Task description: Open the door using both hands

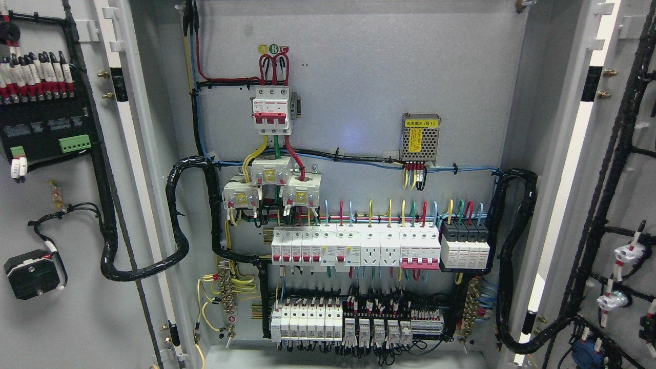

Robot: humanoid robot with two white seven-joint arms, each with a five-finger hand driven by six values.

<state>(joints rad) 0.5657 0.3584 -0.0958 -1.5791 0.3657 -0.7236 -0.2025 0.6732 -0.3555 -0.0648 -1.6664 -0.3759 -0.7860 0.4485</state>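
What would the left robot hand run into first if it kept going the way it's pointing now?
That can't be judged: neither robot hand shows in the head view. Both cabinet doors, the left door and the right door, stand open, exposing the breaker rows inside.

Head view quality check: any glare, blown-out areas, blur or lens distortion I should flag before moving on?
Head view: mostly sharp, breaker labels too small to read; right door edge is blown out white; faint bluish glare spot on the back panel; cabinet sides lean outward, suggesting wide-angle distortion; lighting even, shadows soft; no robot hand in frame.
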